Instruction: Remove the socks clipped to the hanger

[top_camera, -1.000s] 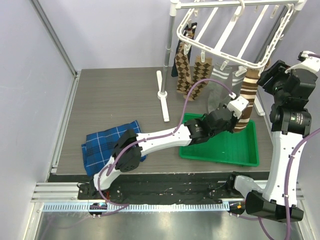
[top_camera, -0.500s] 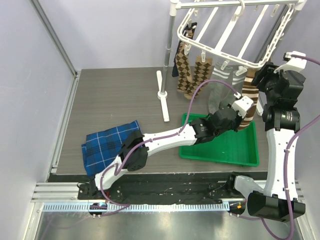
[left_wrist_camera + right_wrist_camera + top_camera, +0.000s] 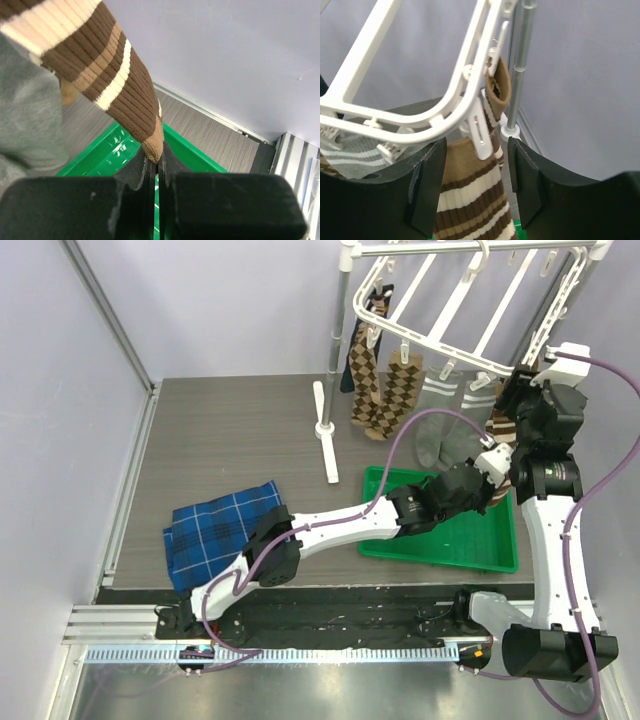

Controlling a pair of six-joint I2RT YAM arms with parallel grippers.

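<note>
From the white hanger point(image 3: 450, 305) hang brown argyle socks point(image 3: 385, 390), grey banded socks point(image 3: 450, 430) and a brown sock with cream stripes point(image 3: 500, 425). My left gripper point(image 3: 497, 482) is shut on the toe of that striped sock point(image 3: 107, 70) and holds it over the green tray point(image 3: 102, 157). In the right wrist view the white clip point(image 3: 481, 129) at the hanger's corner point(image 3: 420, 120) grips the striped sock's cuff point(image 3: 470, 200). My right gripper point(image 3: 476, 182) is open and straddles clip and sock, with gaps on both sides.
The metal pole stand point(image 3: 340, 330) rises left of the socks, its white foot point(image 3: 325, 435) on the table. A second pole point(image 3: 520, 65) stands just behind the clip. A folded blue plaid cloth point(image 3: 215, 530) lies at the front left. The tray's rim point(image 3: 440, 562) lies under my left arm.
My left gripper has carried the striped sock's toe to the right. My right gripper has moved left to the clip at the hanger's corner. The hanger has swung slightly.
</note>
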